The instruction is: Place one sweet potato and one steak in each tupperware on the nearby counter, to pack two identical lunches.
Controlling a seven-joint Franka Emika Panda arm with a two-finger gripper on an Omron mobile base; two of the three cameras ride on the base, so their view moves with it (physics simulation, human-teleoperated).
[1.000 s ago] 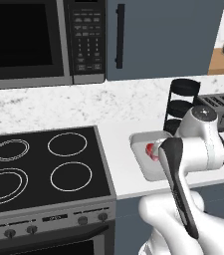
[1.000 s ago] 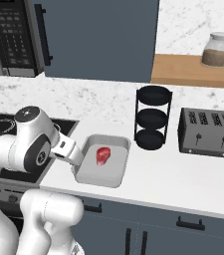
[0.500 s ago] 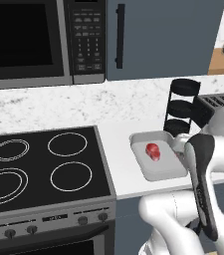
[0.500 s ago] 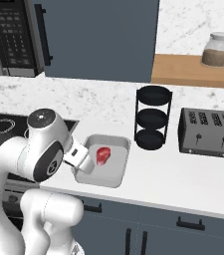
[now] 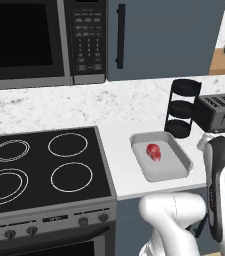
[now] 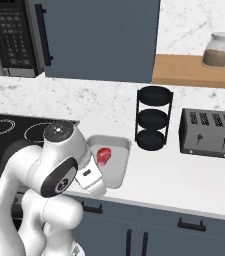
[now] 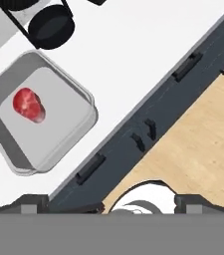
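one steak now unobscured in tupperware

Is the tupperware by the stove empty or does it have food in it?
Not empty. The tupperware holds one steak lying on its floor; no sweet potato is seen inside it.

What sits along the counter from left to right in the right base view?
Stove → tupperware holding a steak → black three-tier rack → toaster.
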